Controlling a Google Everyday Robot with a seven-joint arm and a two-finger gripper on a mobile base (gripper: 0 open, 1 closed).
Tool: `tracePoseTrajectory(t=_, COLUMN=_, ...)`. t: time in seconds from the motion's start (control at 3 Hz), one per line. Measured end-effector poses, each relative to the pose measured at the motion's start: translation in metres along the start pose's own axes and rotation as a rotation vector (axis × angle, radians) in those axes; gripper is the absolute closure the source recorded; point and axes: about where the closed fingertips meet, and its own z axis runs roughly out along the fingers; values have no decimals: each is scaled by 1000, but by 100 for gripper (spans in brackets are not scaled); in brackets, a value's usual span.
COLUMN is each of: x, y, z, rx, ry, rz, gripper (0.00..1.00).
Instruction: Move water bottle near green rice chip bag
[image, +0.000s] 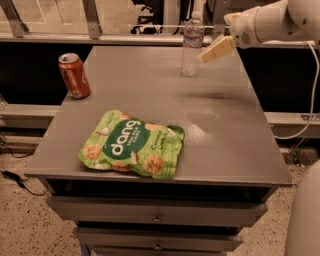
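The water bottle (191, 46) stands upright near the far edge of the grey table (225, 130), clear with a white cap and a pale label band. The green rice chip bag (132, 145) lies flat near the table's front edge, left of centre, with "dang" on a dark green oval. My gripper (212, 51) hangs above the table just right of the bottle, at about the height of its label, on a white arm that reaches in from the upper right. It holds nothing.
An orange-red soda can (74, 75) stands upright at the table's left edge. A railing (90, 20) runs behind the table. Drawers (157, 218) sit below the front edge. A white cable (312, 90) hangs at the right.
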Motion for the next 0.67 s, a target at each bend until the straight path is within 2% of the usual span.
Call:
tracePoseTrajectory(t=0.33, x=-18, y=-9, z=30, rx=5, ry=-127, rz=80, gripper=0)
tracePoseTrajectory(t=0.67, x=-25, y=-12, z=44, rx=4, ry=-174, rz=119, gripper=0)
